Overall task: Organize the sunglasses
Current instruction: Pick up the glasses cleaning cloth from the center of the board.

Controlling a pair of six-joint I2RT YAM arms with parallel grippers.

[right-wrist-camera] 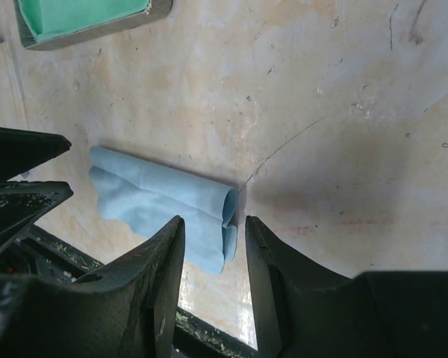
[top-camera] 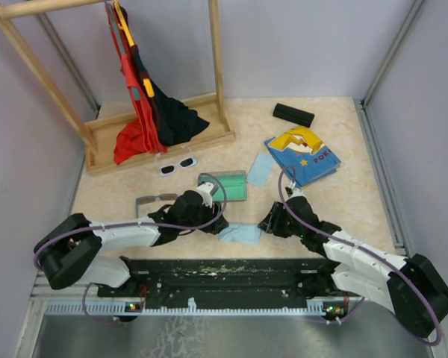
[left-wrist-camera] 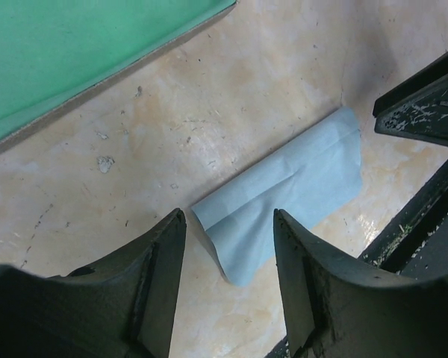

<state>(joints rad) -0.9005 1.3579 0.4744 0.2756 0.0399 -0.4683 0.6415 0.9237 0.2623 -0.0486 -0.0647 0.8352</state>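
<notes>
The white-framed sunglasses [top-camera: 178, 165] lie in front of the wooden rack. The grey wire-framed sunglasses [top-camera: 155, 199] lie just behind my left arm. Neither pair shows in the wrist views. My left gripper [top-camera: 211, 221] is open and empty, low over the left end of a folded light-blue cloth [top-camera: 240, 234]. In the left wrist view its jaws [left-wrist-camera: 230, 224] straddle the cloth's end [left-wrist-camera: 284, 190]. My right gripper [top-camera: 267, 221] is open and empty at the cloth's right end; in the right wrist view the gripper [right-wrist-camera: 215, 227] frames the cloth's folded edge [right-wrist-camera: 164, 201].
An open case with a green lining [top-camera: 224, 186] lies behind the grippers, with a second light-blue cloth [top-camera: 260, 170] to its right. A black case [top-camera: 293, 114] and a blue-and-yellow book [top-camera: 302, 155] lie at the back right. A wooden rack [top-camera: 160, 142] holds red and black clothes.
</notes>
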